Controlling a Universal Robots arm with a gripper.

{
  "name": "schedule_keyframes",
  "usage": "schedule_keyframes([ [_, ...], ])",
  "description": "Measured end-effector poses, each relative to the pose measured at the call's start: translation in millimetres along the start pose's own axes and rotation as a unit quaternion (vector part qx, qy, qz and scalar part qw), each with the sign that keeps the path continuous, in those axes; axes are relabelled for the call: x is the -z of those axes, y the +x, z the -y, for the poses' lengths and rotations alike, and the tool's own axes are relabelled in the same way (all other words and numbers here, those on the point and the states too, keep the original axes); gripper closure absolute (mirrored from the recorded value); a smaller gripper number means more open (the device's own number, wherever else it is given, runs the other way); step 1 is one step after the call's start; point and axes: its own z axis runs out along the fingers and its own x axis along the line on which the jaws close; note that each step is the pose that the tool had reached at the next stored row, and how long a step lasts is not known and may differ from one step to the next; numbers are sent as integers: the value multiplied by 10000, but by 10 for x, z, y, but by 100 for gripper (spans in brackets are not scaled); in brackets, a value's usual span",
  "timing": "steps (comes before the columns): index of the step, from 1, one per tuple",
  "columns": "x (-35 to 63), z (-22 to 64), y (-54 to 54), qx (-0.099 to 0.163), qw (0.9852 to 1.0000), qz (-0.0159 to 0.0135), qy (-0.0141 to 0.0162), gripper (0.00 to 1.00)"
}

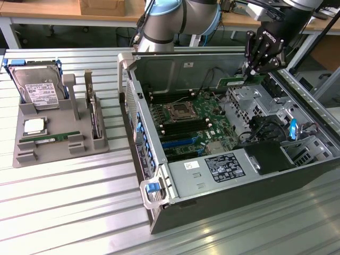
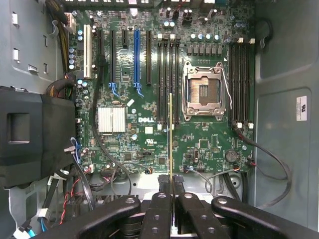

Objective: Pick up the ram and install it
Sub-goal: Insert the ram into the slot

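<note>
Gripper (image 2: 171, 184) pinches thin flat green ram (image 2: 170, 130) edge-on above motherboard (image 2: 209, 149).

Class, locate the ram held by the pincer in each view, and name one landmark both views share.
Exterior view: the ram juts from the pincer over the case, toward the exterior view's left.
Wrist view: the ram, edge-on, a thin strip beside the processor socket.
Shared landmark: the processor socket.
</note>
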Motion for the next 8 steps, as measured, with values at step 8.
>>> schedule_keyframes([
  [8,-13,1,1,0,10000,0,0,88],
])
